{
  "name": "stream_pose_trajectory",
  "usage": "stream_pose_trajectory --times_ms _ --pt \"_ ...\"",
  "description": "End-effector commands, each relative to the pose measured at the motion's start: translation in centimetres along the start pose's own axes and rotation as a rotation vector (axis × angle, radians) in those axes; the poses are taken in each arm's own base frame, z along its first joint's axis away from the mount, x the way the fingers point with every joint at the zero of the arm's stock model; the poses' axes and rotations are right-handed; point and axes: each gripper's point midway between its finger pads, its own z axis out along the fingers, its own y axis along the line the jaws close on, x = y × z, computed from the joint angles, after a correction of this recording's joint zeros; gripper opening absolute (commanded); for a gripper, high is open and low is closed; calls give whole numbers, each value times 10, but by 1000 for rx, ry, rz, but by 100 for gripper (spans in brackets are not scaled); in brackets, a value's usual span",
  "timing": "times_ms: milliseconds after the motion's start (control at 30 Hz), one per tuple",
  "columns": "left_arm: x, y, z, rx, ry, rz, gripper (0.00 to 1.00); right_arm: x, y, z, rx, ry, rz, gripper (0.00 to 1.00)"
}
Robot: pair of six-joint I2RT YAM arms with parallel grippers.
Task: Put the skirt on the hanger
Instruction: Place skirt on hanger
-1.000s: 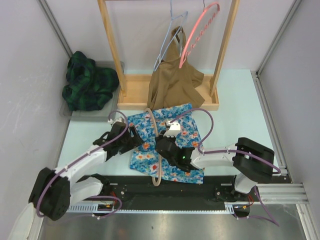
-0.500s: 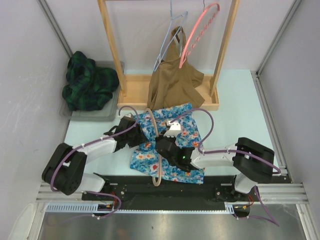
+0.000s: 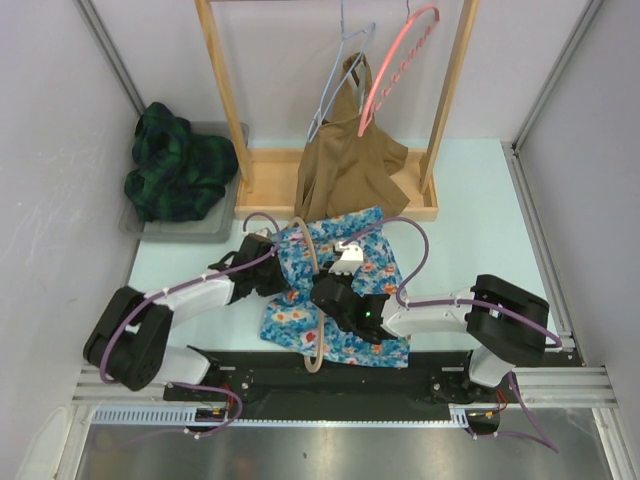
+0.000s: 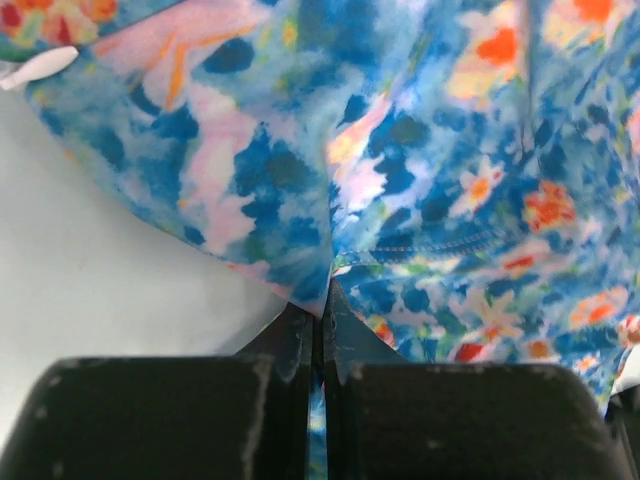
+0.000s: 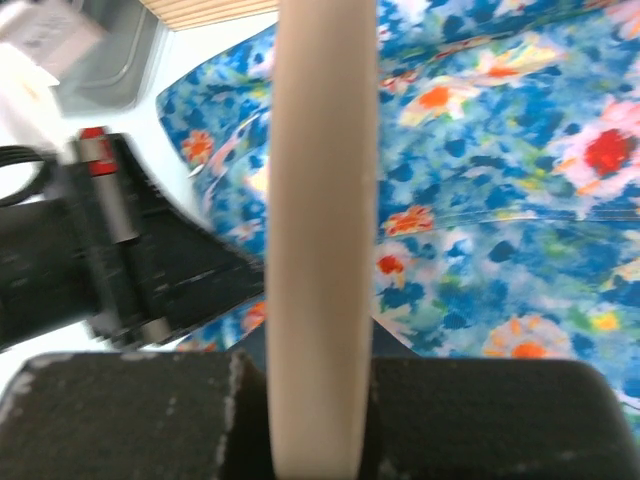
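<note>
1. Top external view.
   - The skirt, a blue floral one, lies spread on the table between the two arms, just in front of the wooden rack.
   - Its longer extent runs from the rack toward the near edge. Which end is the waistband cannot be told.
   - The hanger is a pale curved bar crossing the skirt's left part. Its long axis runs near-to-far, one tip toward the rack and the other over the base rail.
   - The right gripper holds the hanger at mid-length.
   - The left gripper sits at the skirt's left edge.

2. Left wrist view.
   - The left gripper has its jaws pressed together on a raised fold of the skirt.
   - A stitched seam runs across the cloth just beyond the fingertips.
   - Bare table shows to the left.

3. Right wrist view.
   - The right gripper is clamped around the hanger, which stands straight up the frame.
   - The skirt lies beneath it, and the left gripper is at the cloth edge beside it.

4. Assessment.
   - Step in hand: securing the skirt edge for threading onto the hanger.
   - The next move likely calls for lifting the pinched fold and passing a hanger tip beneath it, without the cloth slipping out.
</note>
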Motion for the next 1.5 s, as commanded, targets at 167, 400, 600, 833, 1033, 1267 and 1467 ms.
stream_pose_trajectory --times_ms 167,400,600,833,1033,1267,1467 --pt "-18 -6 -55 2 -104 60 0 -28 -14 -8 76 -87 19 0" --pt "-24 11 -77 -63 -182 59 0 -42 -23 -14 112 -121 -4 0" --pt "-27 21 -78 -114 -207 51 0 -49 -25 -16 116 -124 -37 0" --pt "-18 12 -72 -50 -171 55 0 -48 -8 -19 30 -98 -120 0" --pt "-20 16 -75 -77 -183 57 0 -56 -7 -32 22 -102 -147 0" --pt "-15 19 -74 -75 -173 54 4 -61 5 -45 -50 -78 -209 0" --pt "-14 22 -79 -93 -169 56 5 -63 4 -66 -71 -42 -206 0"
